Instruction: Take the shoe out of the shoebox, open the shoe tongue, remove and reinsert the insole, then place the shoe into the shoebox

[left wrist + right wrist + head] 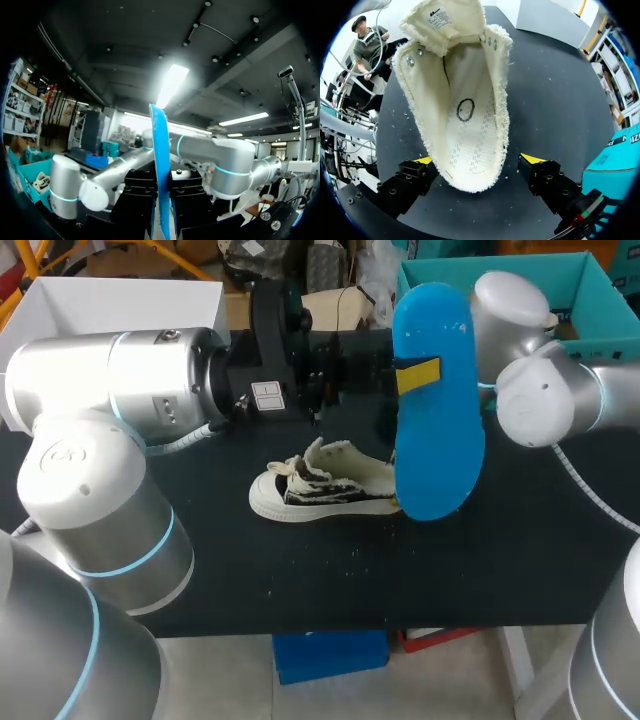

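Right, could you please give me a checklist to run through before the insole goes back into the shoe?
1. Insole gripped: ok. The blue insole stands upright, clamped in the left gripper.
2. Shoe seated: ok. The shoe sits sole-down on the table.
3. Mouth open: ok. The tongue is folded back, and the right wrist view sees the bare footbed.
4. Shoe steadied: not ok. The right gripper is open astride the heel and does not clamp it.
5. Insole's toe end matched to the shoe's toe: cannot tell.
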